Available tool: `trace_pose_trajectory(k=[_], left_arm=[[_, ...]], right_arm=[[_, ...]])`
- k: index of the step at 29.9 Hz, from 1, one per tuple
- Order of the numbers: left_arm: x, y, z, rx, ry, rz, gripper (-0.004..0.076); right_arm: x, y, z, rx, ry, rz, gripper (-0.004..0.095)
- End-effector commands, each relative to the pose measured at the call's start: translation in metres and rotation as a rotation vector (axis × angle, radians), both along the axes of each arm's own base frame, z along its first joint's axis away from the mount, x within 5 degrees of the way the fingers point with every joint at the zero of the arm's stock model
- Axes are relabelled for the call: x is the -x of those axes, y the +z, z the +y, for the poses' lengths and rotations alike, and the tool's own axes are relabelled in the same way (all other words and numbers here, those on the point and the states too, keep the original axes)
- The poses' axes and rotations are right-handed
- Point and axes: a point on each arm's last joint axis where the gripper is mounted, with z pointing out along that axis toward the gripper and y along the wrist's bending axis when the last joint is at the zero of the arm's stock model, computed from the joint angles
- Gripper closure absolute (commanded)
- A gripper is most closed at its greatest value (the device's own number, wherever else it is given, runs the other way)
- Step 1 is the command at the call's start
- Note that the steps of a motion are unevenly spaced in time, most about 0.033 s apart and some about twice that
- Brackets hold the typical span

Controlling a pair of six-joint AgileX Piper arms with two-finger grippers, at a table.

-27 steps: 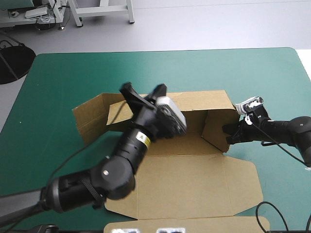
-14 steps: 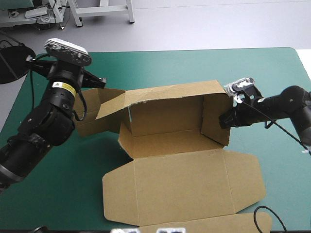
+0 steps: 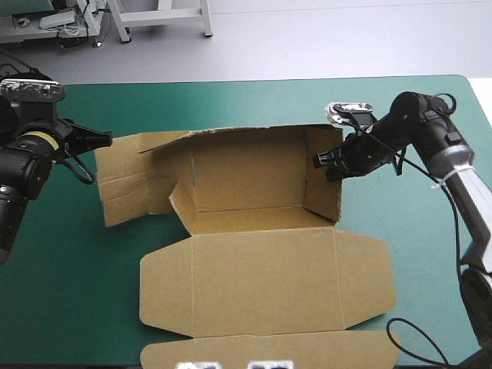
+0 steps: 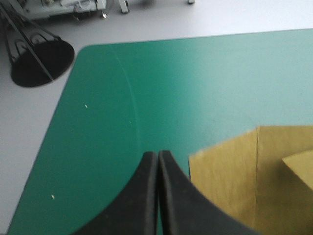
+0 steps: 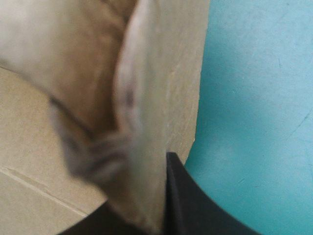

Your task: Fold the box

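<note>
Brown box (image 3: pixel 261 261) (creased matte board), right wall pinched by right tool (image 3: pixel 320 161)

No legible text or number in any view. On left arm, yellow label (image 3: pixel 36 141): too small to read. On brown box (image 3: pixel 261 261): no print.

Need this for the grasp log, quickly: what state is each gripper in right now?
Left gripper: shut, holding nothing, beside the box.
Right gripper: shut on the box, pinching its right wall.
</note>
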Motion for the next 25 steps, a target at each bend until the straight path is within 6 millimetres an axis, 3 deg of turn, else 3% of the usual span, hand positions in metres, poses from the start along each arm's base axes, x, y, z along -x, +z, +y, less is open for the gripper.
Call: trace_pose_trajectory(k=[1, 7, 11, 15, 19, 25], left_arm=[[0.007, 0.015, 0.011, 0.1, -0.045, -0.046, 0.0732], [0.009, 0.011, 0.02, 0.187, -0.092, -0.003, 0.0733], [0.009, 0.006, 0.019, 0.191, -0.106, 0.052, 0.0733], [0.003, -0.001, 0.019, 0.205, -0.109, 0.093, 0.0733], [-0.004, -0.009, 0.019, 0.212, -0.109, 0.139, 0.0733], [-0.012, -0.018, 0.02, 0.219, -0.108, 0.179, 0.0733]], right_arm=[[-0.011, -0.007, 0.001, 0.005, -0.027, 0.03, 0.0906], [-0.036, -0.038, -0.001, 0.095, 0.02, -0.019, 0.0866], [-0.045, -0.039, -0.008, 0.165, -0.027, -0.093, 0.067], [-0.048, -0.036, -0.009, 0.179, -0.033, -0.128, 0.0547], [-0.05, -0.02, -0.009, 0.176, -0.033, -0.169, 0.0524], [-0.042, 0.035, -0.015, 0.199, -0.086, -0.209, 0.0524]])
